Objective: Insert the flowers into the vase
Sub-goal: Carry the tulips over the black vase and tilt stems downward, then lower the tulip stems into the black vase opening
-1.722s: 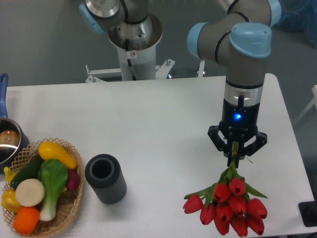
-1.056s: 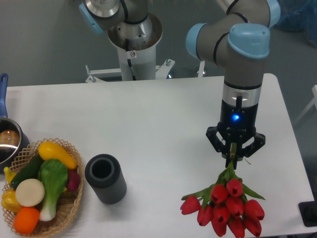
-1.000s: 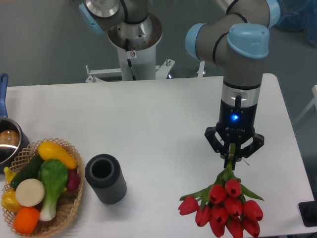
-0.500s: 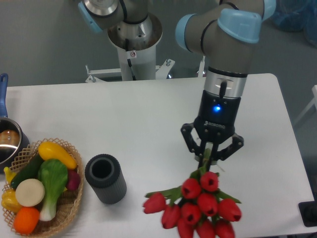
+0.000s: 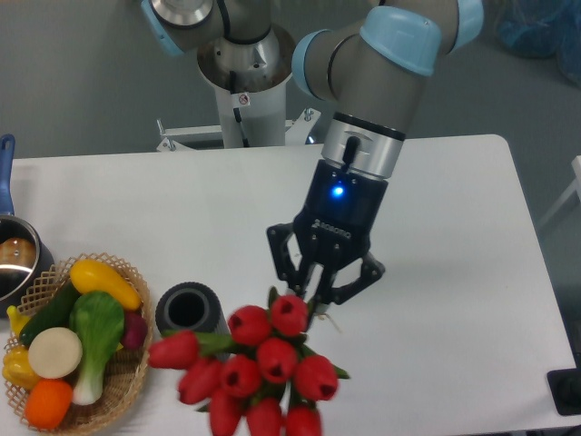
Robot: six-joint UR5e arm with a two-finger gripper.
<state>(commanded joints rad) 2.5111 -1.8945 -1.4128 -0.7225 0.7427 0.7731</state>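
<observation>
The flowers (image 5: 259, 363) hang in the air over the front of the table (image 5: 182, 209), a bunch of red tulip buds with short green stems and leaves, somewhat blurred. The buds spread out wider than the vase and reach down to the bottom edge of the picture. The stems run up into the gripper (image 5: 320, 292), whose fingers are drawn narrow around them — the flowers are held there, buds pointing down toward the camera.

The vase (image 5: 188, 311) stands upright on the table just left of the bunch, a dark grey ribbed cylinder with its round mouth open and nothing in it. The leftmost bud and a leaf cover its lower part from this view; whether they touch it I cannot tell.

The arm comes down from the upper right, grey with light blue joint caps, and a small blue light glows on the wrist above the gripper.

At the left edge sits a woven basket (image 5: 136, 363) holding toy vegetables (image 5: 77, 336) — a yellow one, a green leafy one, a white disc and an orange one among them. Behind it, at the far left, is 1 steel pot (image 5: 14, 263) with a blue handle, partly cut off by the frame.
</observation>
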